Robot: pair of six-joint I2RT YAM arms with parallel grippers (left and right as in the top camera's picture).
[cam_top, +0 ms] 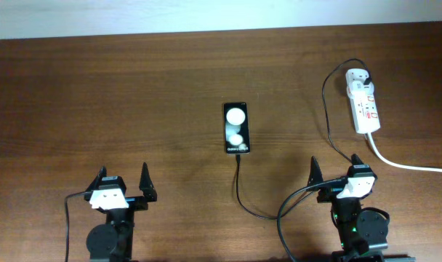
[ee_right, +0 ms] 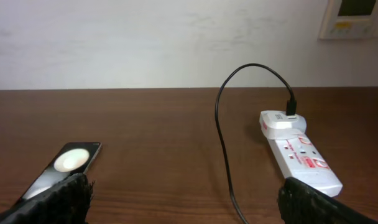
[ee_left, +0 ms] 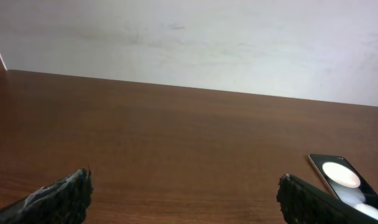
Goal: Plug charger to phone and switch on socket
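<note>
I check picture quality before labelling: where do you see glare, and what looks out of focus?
Overhead: the phone has two white glare spots on its glossy face. Left wrist: the dark fingers at the bottom edge look soft. Right wrist: the phone reflects a bright spot, the socket is sharp.

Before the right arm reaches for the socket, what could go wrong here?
1. The charger runs close past the open right gripper; a reach toward the socket may snag it and tug the phone.
2. The socket looks loose on the table; pressing its small red switch marks may slide it.
3. The charger meets the phone's near edge, but whether it is seated cannot be told.
</note>
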